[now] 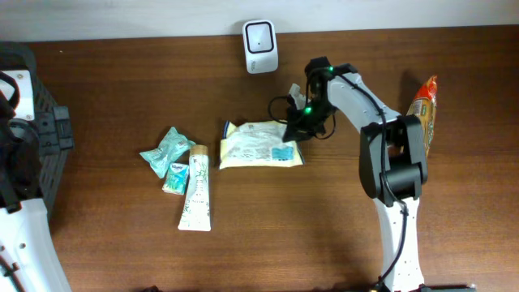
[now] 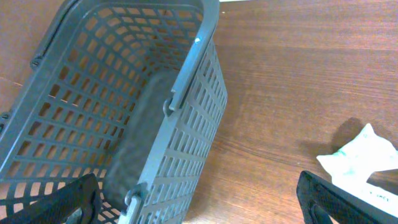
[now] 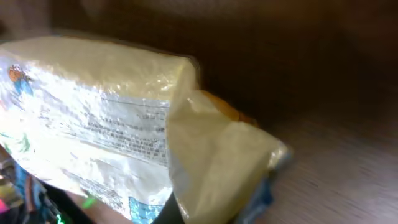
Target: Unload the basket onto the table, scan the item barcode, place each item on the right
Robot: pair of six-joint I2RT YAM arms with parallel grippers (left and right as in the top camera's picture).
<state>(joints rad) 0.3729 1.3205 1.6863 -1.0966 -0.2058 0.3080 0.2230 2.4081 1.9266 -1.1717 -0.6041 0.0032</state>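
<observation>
A pale yellow packet (image 1: 255,142) with blue print lies flat at mid-table. My right gripper (image 1: 293,130) is shut on its right end. In the right wrist view the packet (image 3: 106,124) fills about half the frame, and a folded corner of it is pinched at the bottom by my right gripper (image 3: 199,214). I cannot make out a barcode. A white scanner (image 1: 260,36) stands at the far edge, behind the packet. My left gripper (image 2: 199,205) is open, with nothing between its fingers, above the rim of a grey basket (image 2: 186,81).
The grey basket (image 1: 45,134) stands at the table's left edge. A teal pouch (image 1: 166,150), a small blue sachet (image 1: 176,177) and a white tube (image 1: 196,191) lie left of the packet. An orange snack bag (image 1: 423,109) lies at the right.
</observation>
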